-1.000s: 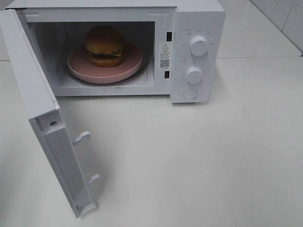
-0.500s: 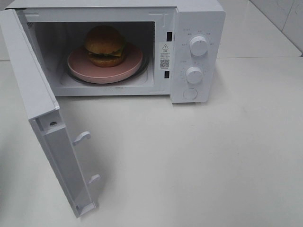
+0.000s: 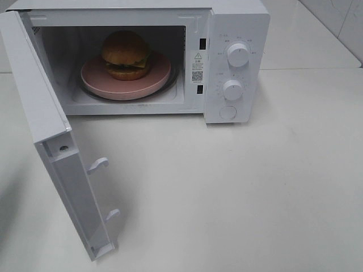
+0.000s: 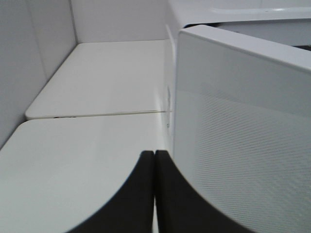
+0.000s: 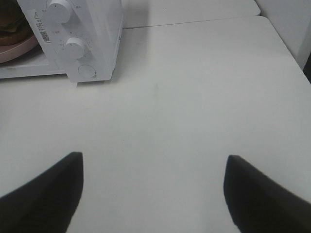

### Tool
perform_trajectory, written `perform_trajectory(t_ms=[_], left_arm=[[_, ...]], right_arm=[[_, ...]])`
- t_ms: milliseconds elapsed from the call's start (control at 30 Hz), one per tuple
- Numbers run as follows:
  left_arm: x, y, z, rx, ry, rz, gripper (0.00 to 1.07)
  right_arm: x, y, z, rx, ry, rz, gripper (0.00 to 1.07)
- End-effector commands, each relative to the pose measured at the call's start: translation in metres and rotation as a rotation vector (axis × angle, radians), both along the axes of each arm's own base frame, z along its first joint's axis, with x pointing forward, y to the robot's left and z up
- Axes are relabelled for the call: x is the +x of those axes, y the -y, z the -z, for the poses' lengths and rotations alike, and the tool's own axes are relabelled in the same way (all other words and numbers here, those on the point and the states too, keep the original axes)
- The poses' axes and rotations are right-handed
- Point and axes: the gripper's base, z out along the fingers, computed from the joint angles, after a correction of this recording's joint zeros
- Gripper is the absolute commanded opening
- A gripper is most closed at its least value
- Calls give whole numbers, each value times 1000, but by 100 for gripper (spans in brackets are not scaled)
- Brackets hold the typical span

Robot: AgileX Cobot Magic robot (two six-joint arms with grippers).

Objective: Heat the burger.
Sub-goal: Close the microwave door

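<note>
The burger (image 3: 126, 54), with an orange-brown bun and dark patty, sits on a round pink plate (image 3: 153, 78) inside the white microwave (image 3: 238, 22). The microwave door (image 3: 51, 141) is swung wide open toward the front left. My left gripper (image 4: 154, 158) is shut and empty, close to the outer face of the door (image 4: 243, 136). My right gripper (image 5: 154, 162) is open and empty above the bare table, off to the right of the microwave (image 5: 92, 29). Neither gripper shows in the exterior high view.
The microwave has two knobs (image 3: 237, 55) (image 3: 232, 89) and a round button (image 3: 228, 113) on its right panel. The white table (image 3: 238, 192) extends in front and to the right. A tiled wall stands at the far right (image 3: 340, 22).
</note>
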Motion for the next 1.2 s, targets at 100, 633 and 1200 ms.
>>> perform_trajectory(t_ms=[100, 633, 1200], left_arm=[[10, 12, 7, -3, 32, 139, 0], [38, 42, 28, -36, -24, 287, 0], [71, 92, 35, -74, -29, 333, 0]], right_arm=[[-3, 0, 2, -6, 21, 0, 76], [-3, 0, 2, -6, 21, 0, 76], [-3, 0, 2, -6, 21, 0, 76]])
